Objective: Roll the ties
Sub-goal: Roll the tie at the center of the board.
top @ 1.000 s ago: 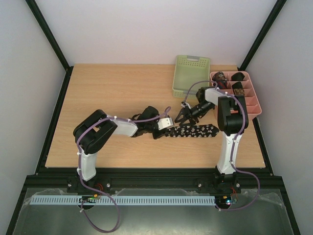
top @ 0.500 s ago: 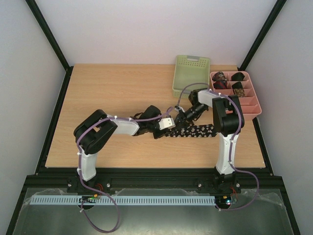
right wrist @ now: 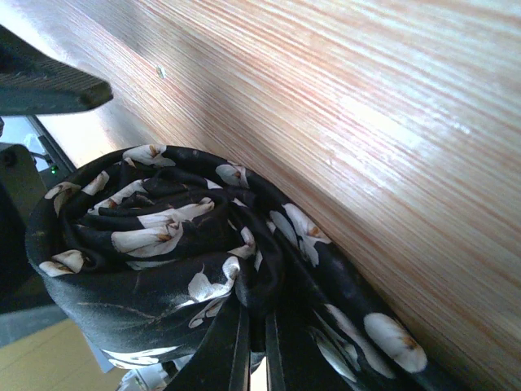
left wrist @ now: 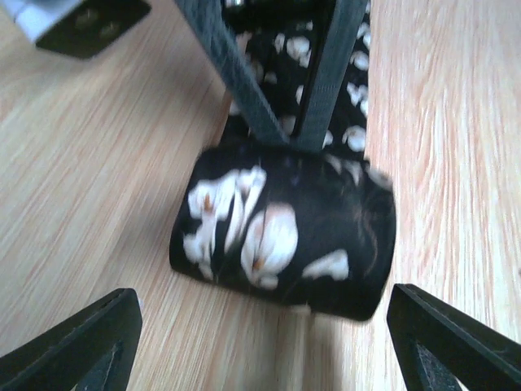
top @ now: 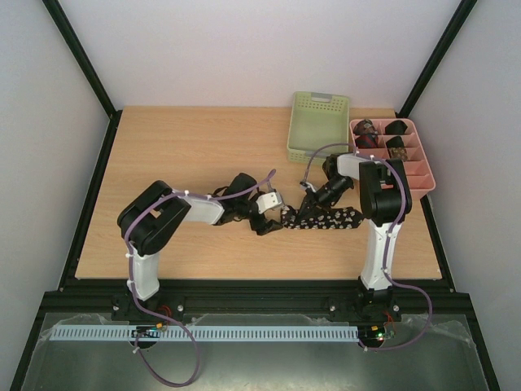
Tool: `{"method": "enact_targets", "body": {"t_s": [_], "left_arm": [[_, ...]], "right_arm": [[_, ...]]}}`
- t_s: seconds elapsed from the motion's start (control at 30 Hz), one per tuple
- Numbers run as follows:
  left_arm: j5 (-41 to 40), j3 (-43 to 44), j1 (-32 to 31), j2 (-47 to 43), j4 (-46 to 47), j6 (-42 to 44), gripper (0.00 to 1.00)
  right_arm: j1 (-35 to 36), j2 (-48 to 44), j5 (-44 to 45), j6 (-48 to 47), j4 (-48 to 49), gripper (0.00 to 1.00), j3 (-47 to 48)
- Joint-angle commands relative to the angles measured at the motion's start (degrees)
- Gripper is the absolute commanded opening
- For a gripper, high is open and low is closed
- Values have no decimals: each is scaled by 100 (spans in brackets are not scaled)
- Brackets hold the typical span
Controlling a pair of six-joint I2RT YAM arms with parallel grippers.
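A black tie with pale flowers lies on the wooden table (top: 179, 155). Its flat length (top: 338, 218) runs right and its left end is wound into a roll (left wrist: 285, 244). My right gripper (top: 308, 208) is shut on the roll. In the right wrist view its fingers (right wrist: 254, 326) pinch a fold of the fabric beside the coil (right wrist: 155, 244). My left gripper (top: 273, 218) stands open just left of the roll, touching nothing. Its fingertips (left wrist: 81, 342) show at both lower corners of the left wrist view. The right fingers (left wrist: 244, 90) reach down onto the roll from behind.
A pale green basket (top: 319, 125) sits at the back right of the table. Beside it a pink divided tray (top: 423, 173) holds small rolled ties (top: 366, 132) in its far compartments. The right arm's upright link (top: 383, 195) stands next to the tie's wide end.
My left gripper opened and drew back to the left, off the roll. My right gripper came in from the right and shut on the roll.
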Motion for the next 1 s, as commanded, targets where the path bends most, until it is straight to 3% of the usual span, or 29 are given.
{"method": "enact_targets", "body": {"t_s": [0.0,0.13,0.27,0.43,0.53,0.73,0.97], "left_arm": [[398,134,-92,291,932,-378,87],[501,335,-220,566,1257,-275,86],[512,588,-316,826,1177,-42,77],[240,637,-346,795,620,415,47],[-100,490,-352,605,41,635,38],[-659,190,-346,504,-890,814,36],[-878,357,-363,556,-1152,738,36]], "right_arm": [[62,165,936,78,332,1,-245],[89,266,889,169,454,1,-252],[151,401,804,216,484,2,-163],[220,398,601,282,497,2,-107],[175,281,494,207,352,12,-19],[-89,-205,-225,-107,-319,39,175],[35,-527,-1056,-59,-637,49,225]]}}
